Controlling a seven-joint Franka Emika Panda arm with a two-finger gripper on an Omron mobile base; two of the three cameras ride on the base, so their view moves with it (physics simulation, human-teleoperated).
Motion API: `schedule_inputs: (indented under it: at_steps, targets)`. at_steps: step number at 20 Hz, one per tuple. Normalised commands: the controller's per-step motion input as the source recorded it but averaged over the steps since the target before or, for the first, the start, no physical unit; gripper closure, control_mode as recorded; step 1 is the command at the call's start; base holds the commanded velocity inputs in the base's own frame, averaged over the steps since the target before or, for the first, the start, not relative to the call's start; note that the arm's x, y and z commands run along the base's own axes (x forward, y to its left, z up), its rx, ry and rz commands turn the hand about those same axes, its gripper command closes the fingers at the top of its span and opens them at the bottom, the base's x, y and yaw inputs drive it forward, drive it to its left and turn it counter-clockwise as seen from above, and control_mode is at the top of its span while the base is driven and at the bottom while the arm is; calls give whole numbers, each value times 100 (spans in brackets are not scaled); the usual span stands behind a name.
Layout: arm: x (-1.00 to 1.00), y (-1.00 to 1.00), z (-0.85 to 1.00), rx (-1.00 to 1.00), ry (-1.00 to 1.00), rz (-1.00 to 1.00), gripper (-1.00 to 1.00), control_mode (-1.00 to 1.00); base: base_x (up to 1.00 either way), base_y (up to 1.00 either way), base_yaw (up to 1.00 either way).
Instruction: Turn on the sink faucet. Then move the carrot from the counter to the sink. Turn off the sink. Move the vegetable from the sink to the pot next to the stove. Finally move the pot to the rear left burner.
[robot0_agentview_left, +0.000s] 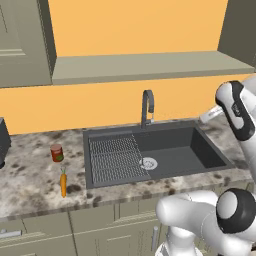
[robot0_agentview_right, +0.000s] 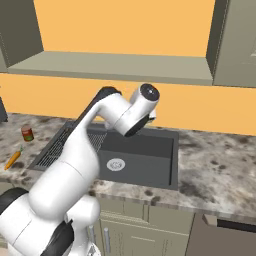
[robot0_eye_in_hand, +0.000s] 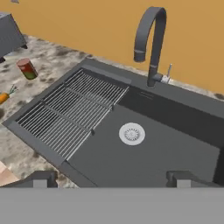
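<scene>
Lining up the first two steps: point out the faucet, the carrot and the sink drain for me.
sink faucet (robot0_eye_in_hand: 151, 39), hand view, on the upright neck below the arch.
carrot (robot0_agentview_left: 63, 184), left base view, on the middle of the orange body.
sink drain (robot0_eye_in_hand: 131, 133), hand view, on the centre of the round silver strainer.

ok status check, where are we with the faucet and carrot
Gripper open, above the sink, holding nothing. Sink faucet untouched, no water seen. Carrot on the counter, near a red can. Nothing blocking the faucet.
</scene>
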Motion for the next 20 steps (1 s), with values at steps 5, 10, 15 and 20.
schedule_inputs:
  at_steps: [5,10,15,20]
  targets:
    - [12,0,-15,6,-15,28,-100,-100,0,0,0]
    - [14,0,-8,3,-8,24,-100,-100,0,0,0]
    - [34,7,-14,0,-10,12,-100,-100,0,0,0]
    - [31,13,-23,0,-15,9,-100,-100,0,0,0]
